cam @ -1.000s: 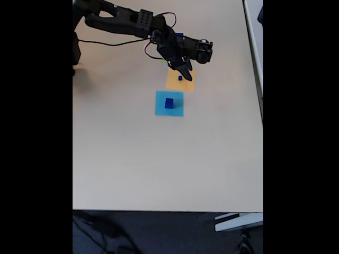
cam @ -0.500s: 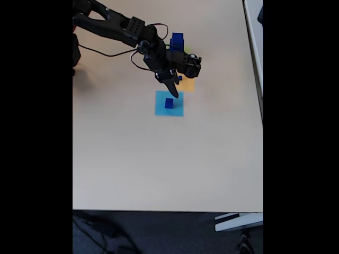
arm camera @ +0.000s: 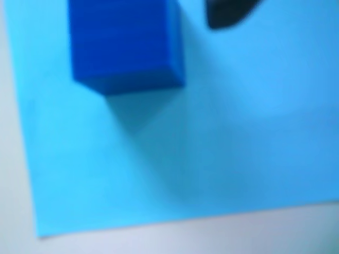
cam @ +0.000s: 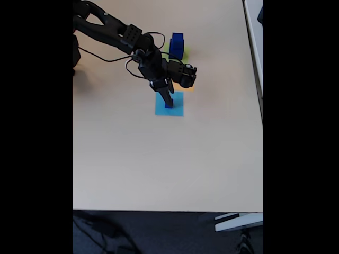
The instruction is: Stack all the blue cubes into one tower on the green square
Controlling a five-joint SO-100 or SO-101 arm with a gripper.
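Swung away from the orange square (cam: 186, 86) since the earlier frames and dropped onto the light-blue square (cam: 169, 104), gripper (cam: 168, 102) now right at the small blue cube (cam: 169, 105).

Fixed view: arm (cam: 122, 36) stretched in from the upper left, wrist bent down, dark fingers pointing at the small blue cube and partly covering it. Partly open, not closed on anything. Up and to the right of the gripper, well apart from it, saw a larger blue cube (cam: 177, 46), tall and dark, possibly two stacked, standing on the green square (cam: 184, 52), of which only a lime edge peeked out. Beige table (cam: 159, 159) all around.

Wrist view: very close and blurred. Saw the small blue cube (arm camera: 125, 45) as a solid dark-blue block with faint horizontal ridges, standing on the light-blue square (arm camera: 212, 148), shadow cast below it. Dark fingertip (arm camera: 228, 15) just right of the cube, not touching it. Pale table (arm camera: 212, 233) at the bottom and left edges.
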